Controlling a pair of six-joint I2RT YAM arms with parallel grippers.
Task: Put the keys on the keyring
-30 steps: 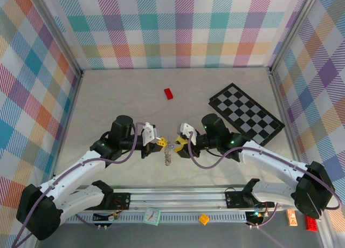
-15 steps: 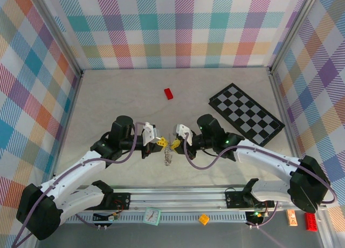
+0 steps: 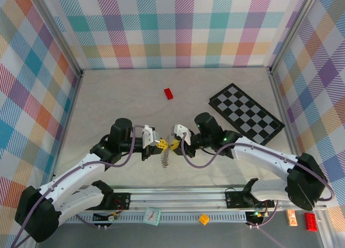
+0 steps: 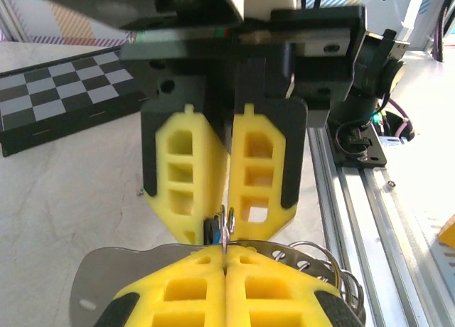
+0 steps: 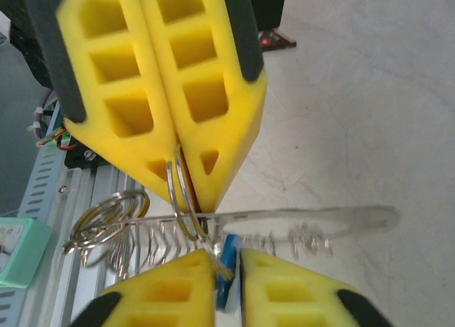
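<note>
Mid-threading; blue key [image 5: 228, 274] apparently not on yet.
Jaws: left gripper [image 3: 160, 145] clamps keyring [image 5: 182, 188]; right gripper [image 3: 174, 144], just beside keyring, is opening around blue key.

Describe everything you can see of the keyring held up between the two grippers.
The keyring is a thin, silvery metal loop, its wire looking doubled, held off the table. The left gripper pinches it between shut yellow fingers. Its lower arc reaches the right gripper, which is slightly open around the blue-headed key; loop and key seem to touch. Beside it sit smaller rings, a coiled chain and a flat metal tag, apparently joined to it.
</note>
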